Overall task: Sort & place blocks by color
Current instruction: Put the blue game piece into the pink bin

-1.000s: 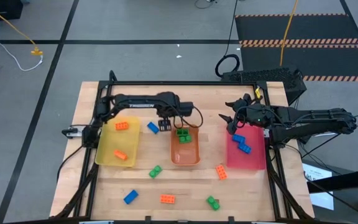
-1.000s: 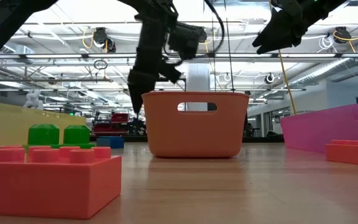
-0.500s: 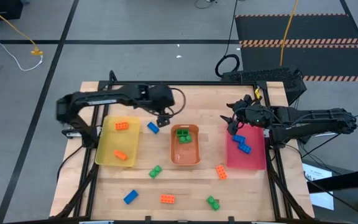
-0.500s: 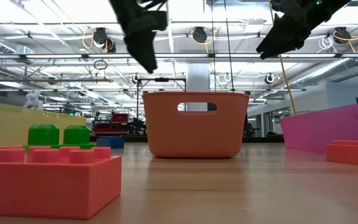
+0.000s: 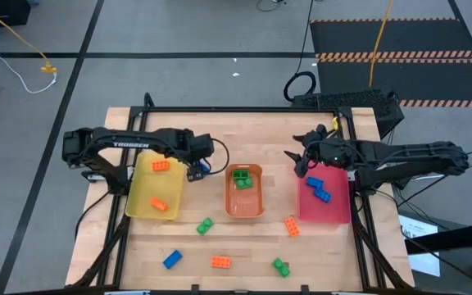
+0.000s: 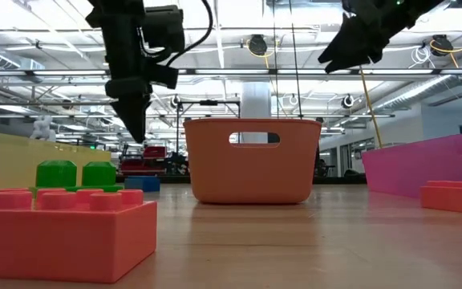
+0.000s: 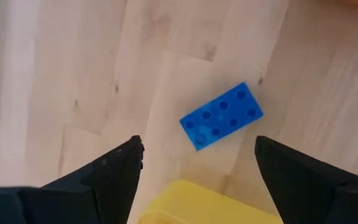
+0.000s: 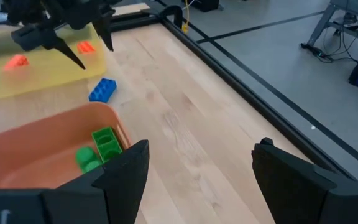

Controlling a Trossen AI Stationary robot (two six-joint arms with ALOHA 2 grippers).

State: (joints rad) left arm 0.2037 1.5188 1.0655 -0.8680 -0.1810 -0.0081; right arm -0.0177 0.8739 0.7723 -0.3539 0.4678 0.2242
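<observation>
L gripper (image 7: 194, 158), jaws apart & empty, hangs over blue block (image 7: 221, 116). Rotate to its short sides, drop straight. R gripper (image 8: 194, 165) also released.

Two dark, slender jointed arms are showing: the left arm (image 5: 129, 139) is bearing white lettering along its forearm and trailing a looping black cable, both are ending in tapered matte-black fingers (image 7: 107, 177).
</observation>
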